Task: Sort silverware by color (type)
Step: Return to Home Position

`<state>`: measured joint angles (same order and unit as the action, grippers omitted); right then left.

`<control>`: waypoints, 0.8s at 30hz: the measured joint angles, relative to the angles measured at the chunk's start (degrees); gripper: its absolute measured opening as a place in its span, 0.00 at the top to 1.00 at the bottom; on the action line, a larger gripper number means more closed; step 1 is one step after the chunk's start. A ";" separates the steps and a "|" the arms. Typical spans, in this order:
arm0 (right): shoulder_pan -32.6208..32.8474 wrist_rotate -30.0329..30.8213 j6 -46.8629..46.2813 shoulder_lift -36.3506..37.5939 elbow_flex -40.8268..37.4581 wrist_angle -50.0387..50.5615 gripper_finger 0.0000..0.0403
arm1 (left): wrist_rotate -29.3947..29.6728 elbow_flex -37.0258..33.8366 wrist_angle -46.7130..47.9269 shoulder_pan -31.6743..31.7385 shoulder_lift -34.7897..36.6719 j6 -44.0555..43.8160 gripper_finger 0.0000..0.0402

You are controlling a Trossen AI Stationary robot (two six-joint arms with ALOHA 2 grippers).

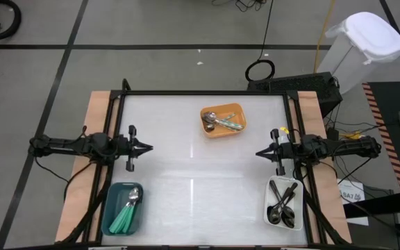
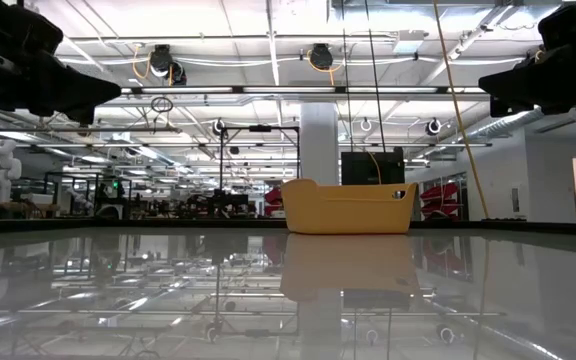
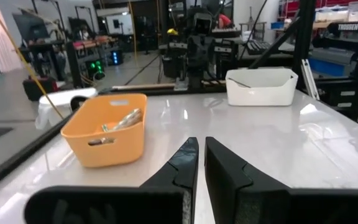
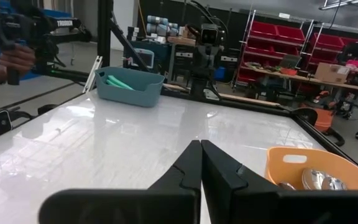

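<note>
The white glossy table (image 1: 186, 173) bears three rectangular trays. The left gripper (image 1: 148, 146) hangs over its left side and the right gripper (image 1: 259, 153) over its right side, both with fingers pressed together and holding nothing.

Seen from the high view:
- The teal plastic tray (image 1: 110, 217), in the lower left corner, holds the teal-handled spoons (image 1: 127, 212).
- The white plastic tray (image 1: 269, 203), in the lower right corner, holds the black spoons (image 1: 283, 205).
- The orange plastic tray (image 1: 238, 111), at the upper middle, holds the shiny silver metal spoons (image 1: 221, 123).

Over the glossy white desk (image 3: 272, 146) the left claw (image 3: 201, 140) has its fingers drawn almost together, with an orange tray (image 3: 114, 142) holding silver spoons (image 3: 124, 119) nearby and a white tray (image 3: 261, 90) farther off.
</note>
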<state>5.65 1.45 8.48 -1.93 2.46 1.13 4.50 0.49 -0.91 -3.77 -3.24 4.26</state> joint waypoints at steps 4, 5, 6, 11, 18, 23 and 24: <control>0.00 0.00 0.11 0.00 0.00 -0.26 1.00 | -0.11 0.00 0.00 -0.28 -1.32 -2.62 0.92; 0.00 0.00 0.12 0.00 0.00 -0.28 1.00 | -0.17 0.00 -0.03 -0.46 -1.29 -2.78 0.92; 0.00 0.00 0.12 0.00 0.00 -0.30 1.00 | -0.27 -0.02 -0.09 -0.63 -1.23 -2.74 0.92; 0.00 -0.01 0.12 0.00 0.00 -0.37 1.00 | -0.51 -0.07 -1.10 -0.87 1.30 -2.32 0.92; 0.00 0.00 0.12 0.00 0.00 -0.47 1.00 | -3.40 -0.07 -2.92 -0.77 3.03 0.94 0.92; 0.00 0.00 0.12 0.00 0.00 -1.12 1.00 | -2.93 -0.02 -0.05 0.50 2.92 -0.16 0.92; 0.00 0.00 0.12 0.00 0.00 -1.29 1.00 | -3.27 0.00 0.13 0.72 2.62 -0.49 0.92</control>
<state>5.65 1.45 8.60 -1.93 2.46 -0.16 1.23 0.49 -0.78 -3.05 -0.62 3.77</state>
